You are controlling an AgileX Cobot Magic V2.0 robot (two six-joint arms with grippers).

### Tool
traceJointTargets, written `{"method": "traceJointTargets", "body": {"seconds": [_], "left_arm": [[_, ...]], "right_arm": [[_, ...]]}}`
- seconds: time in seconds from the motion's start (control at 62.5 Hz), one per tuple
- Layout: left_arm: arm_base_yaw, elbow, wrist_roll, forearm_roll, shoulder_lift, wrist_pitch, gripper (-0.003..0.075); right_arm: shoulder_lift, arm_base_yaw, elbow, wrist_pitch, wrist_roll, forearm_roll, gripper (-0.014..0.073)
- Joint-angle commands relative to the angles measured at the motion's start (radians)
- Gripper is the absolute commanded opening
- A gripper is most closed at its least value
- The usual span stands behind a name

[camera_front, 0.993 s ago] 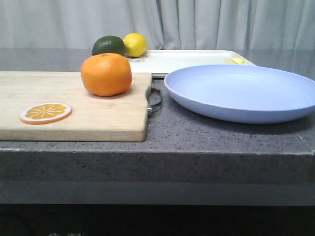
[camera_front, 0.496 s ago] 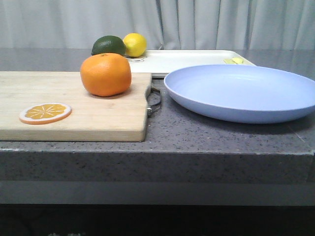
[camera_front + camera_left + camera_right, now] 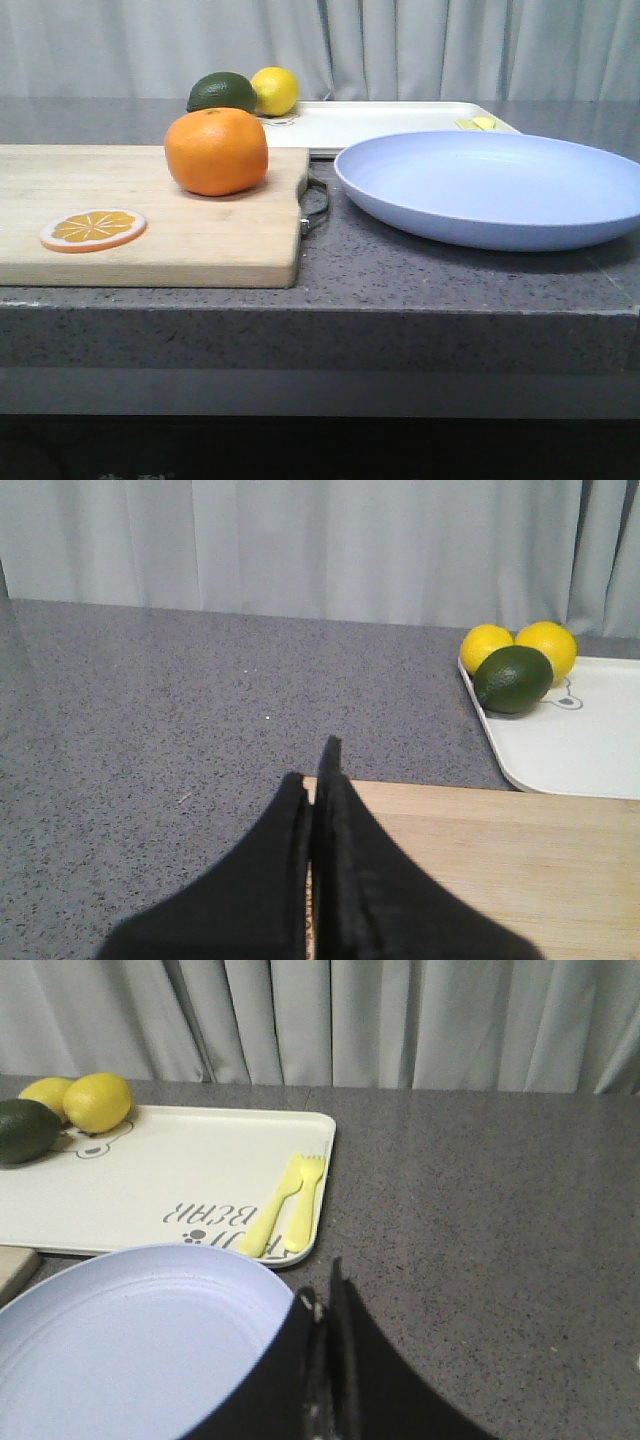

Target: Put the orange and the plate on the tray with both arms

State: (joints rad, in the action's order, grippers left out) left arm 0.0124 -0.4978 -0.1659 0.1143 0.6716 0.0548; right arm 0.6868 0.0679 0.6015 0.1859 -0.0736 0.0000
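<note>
Sitting untouched, orange [image 3: 216, 151] on cutting board [image 3: 150, 215] and plate [image 3: 490, 187] on counter both lie in front of tray [image 3: 380, 122], while left gripper [image 3: 318, 780] and right gripper [image 3: 326, 1305] are closed, empty, poised behind their targets.

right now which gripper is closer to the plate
Right. The right gripper sits closed over the plate's rim. The left gripper, also closed, hangs at the cutting board's far edge; no plate appears in its view.
</note>
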Motion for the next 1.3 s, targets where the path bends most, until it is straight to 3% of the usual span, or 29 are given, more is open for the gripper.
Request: {"method": "traceJointTargets", "body": {"seconds": [0.0, 0.144, 0.256, 0.32, 0.432, 0.528, 0.608, 1.057, 1.281], "left_arm": [[-0.002, -0.04, -0.005, 0.001, 0.025, -0.104, -0.0018], [-0.002, -0.04, -0.005, -0.002, 0.036, -0.106, -0.0017], [-0.002, -0.04, -0.005, -0.002, 0.036, -0.106, 0.0039], [-0.002, -0.04, -0.005, -0.002, 0.036, -0.109, 0.0144], [-0.002, -0.04, -0.005, -0.003, 0.036, -0.111, 0.043], [-0.002, -0.04, -0.005, -0.003, 0.036, -0.12, 0.0613], [-0.002, -0.04, -0.005, -0.003, 0.036, -0.122, 0.068], [0.003, -0.046, -0.007, -0.048, 0.04, -0.149, 0.0683], [0.18, -0.193, -0.007, -0.048, 0.186, -0.033, 0.0683]], "right_arm": [[0.009, -0.004, 0.04, -0.099, -0.001, 0.0, -0.0057], [0.009, -0.004, 0.04, -0.097, -0.001, 0.0, -0.0006], [0.009, -0.004, 0.04, -0.094, -0.001, 0.0, 0.0168], [0.009, -0.004, 0.04, -0.094, -0.001, 0.0, 0.0291], [0.009, -0.004, 0.04, -0.094, -0.001, 0.0, 0.0517], [0.009, -0.004, 0.04, -0.094, -0.001, 0.0, 0.0664], [0.009, -0.004, 0.04, -0.094, -0.001, 0.0, 0.0643], [0.009, -0.004, 0.04, -0.094, -0.001, 0.0, 0.0643], [0.009, -0.004, 0.04, -0.095, -0.001, 0.0, 0.0643]]}}
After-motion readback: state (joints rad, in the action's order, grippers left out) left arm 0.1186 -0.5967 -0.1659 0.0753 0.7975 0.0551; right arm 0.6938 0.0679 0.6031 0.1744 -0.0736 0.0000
